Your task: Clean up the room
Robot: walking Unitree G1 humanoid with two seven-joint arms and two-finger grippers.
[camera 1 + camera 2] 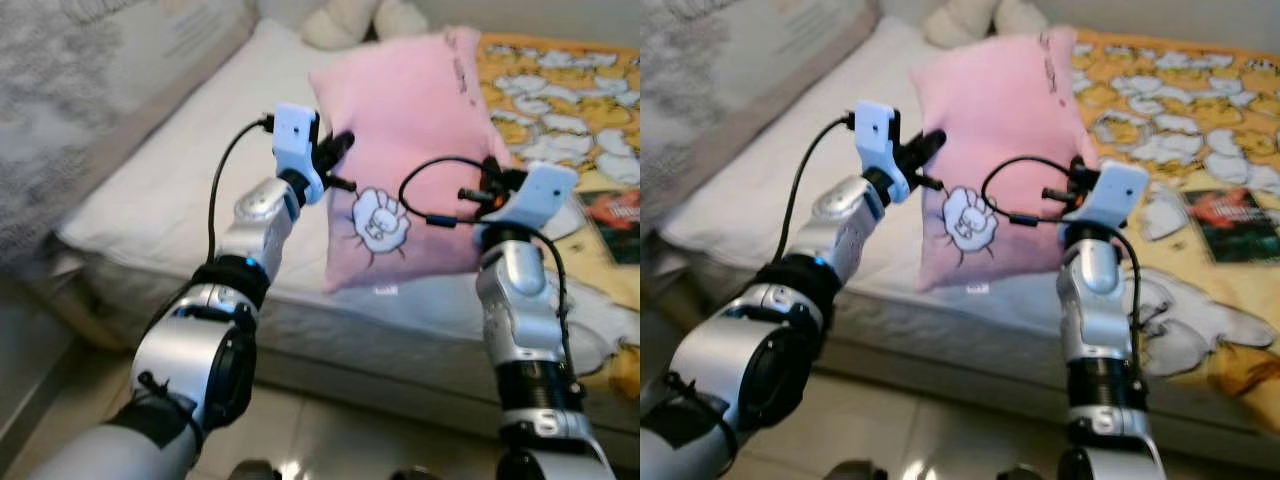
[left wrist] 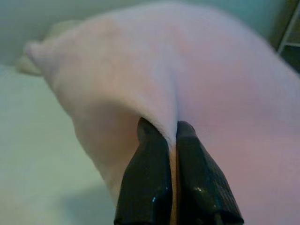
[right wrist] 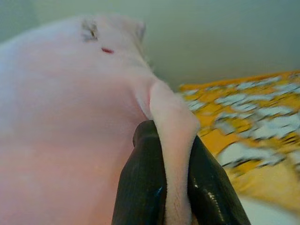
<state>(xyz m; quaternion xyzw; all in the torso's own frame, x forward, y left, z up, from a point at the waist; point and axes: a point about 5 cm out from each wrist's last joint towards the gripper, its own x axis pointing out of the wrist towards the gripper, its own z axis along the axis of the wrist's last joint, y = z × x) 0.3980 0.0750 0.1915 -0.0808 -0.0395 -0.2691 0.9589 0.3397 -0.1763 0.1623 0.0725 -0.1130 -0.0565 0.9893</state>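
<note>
A big pink pillow [image 1: 405,150] with a white fist drawing hangs upright over the bed, held between both arms. My left gripper [image 1: 343,160] is shut on its left edge; in the left wrist view the black fingers [image 2: 150,183] pinch a fold of pink cloth [image 2: 187,93]. At the pillow's right edge, my right gripper [image 1: 488,190] is also shut on it, and the right wrist view shows a ridge of pink fabric [image 3: 171,122] squeezed between the fingers [image 3: 143,183].
The bed has a white mattress [image 1: 170,190] on the left and a yellow patterned blanket [image 1: 565,90] on the right. A cream plush toy [image 1: 350,20] lies at the head. A dark book [image 1: 1230,225] rests on the blanket. Tiled floor [image 1: 330,440] lies below.
</note>
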